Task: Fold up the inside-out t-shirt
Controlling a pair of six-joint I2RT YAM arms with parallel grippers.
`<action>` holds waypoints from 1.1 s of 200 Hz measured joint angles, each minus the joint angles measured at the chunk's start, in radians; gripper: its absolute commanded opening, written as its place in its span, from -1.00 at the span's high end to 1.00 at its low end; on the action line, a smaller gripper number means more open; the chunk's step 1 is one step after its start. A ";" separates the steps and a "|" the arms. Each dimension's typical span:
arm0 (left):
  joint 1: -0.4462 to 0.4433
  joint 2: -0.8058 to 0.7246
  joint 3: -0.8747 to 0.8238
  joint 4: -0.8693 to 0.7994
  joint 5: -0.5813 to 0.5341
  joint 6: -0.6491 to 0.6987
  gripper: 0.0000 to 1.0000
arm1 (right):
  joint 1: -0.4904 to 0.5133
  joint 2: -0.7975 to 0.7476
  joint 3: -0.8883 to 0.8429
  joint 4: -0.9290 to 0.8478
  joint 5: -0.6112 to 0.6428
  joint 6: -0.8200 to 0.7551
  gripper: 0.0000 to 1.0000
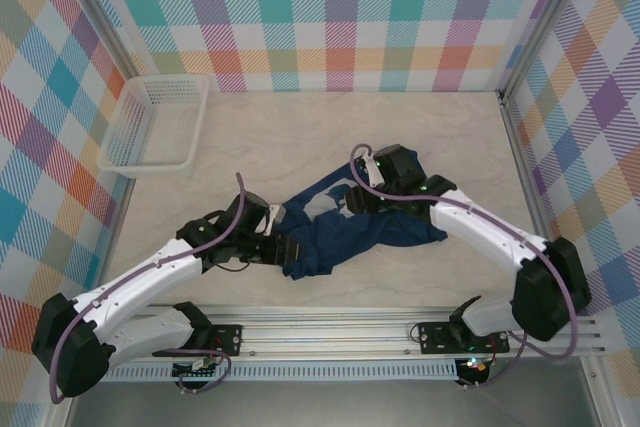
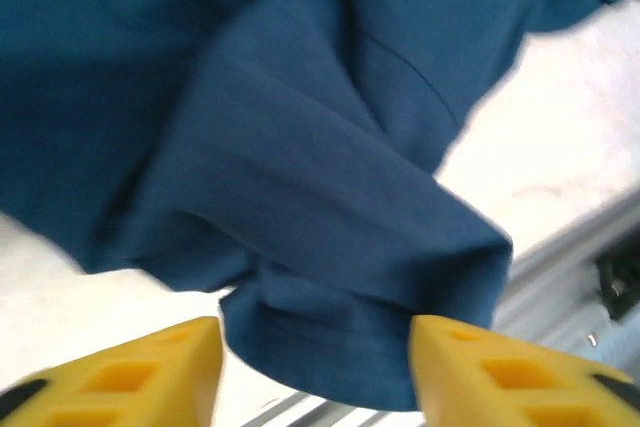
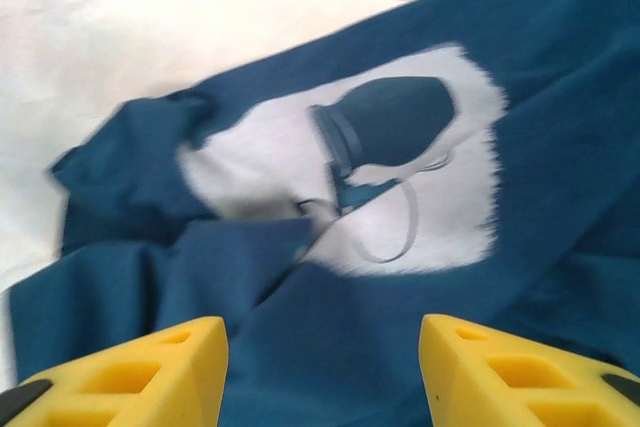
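The navy t-shirt (image 1: 345,237) lies bunched in the middle of the table (image 1: 300,137). The left gripper (image 2: 315,352) and the right gripper (image 3: 322,352) hang over it with fingers apart, gripping nothing. Probably each one seeks a new edge to spread the cloth.
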 measured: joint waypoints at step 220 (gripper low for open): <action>0.227 0.818 0.378 0.266 -0.072 0.079 0.91 | -0.179 0.895 0.803 -0.142 0.191 -0.055 0.92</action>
